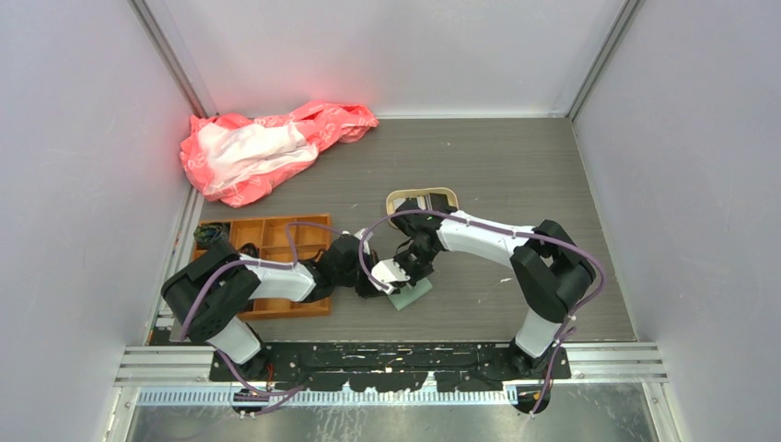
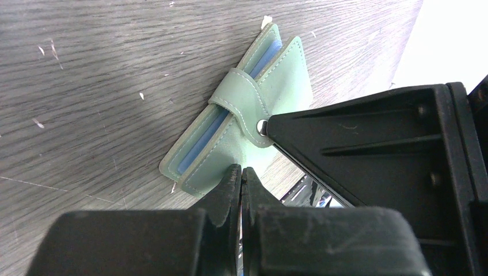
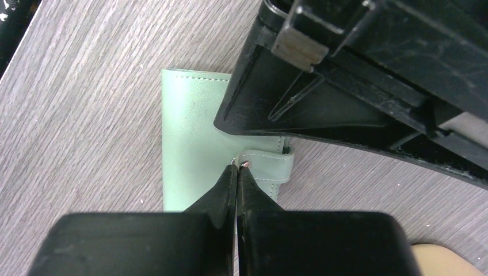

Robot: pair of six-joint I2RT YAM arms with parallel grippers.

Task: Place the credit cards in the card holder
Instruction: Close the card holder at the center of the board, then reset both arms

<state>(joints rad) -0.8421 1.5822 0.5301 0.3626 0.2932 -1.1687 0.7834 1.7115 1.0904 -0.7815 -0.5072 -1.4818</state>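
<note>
The sage-green card holder (image 1: 412,296) lies folded on the grey table, its strap snapped over the edge. In the left wrist view the card holder (image 2: 270,86) shows blue pockets between its covers, and my left gripper (image 2: 240,170) is shut with its tips on the near cover. In the right wrist view my right gripper (image 3: 237,167) is shut, its tips at the metal snap of the strap (image 3: 269,167) on the card holder (image 3: 190,138). Both grippers meet over it in the top view: left gripper (image 1: 370,284), right gripper (image 1: 402,273). Credit cards show in the beige tray.
An orange compartment tray (image 1: 267,241) lies left of the card holder under my left arm. A beige round-cornered tray (image 1: 422,195) sits behind my right wrist. A pink and white plastic bag (image 1: 262,147) lies at the back left. Walls enclose the table.
</note>
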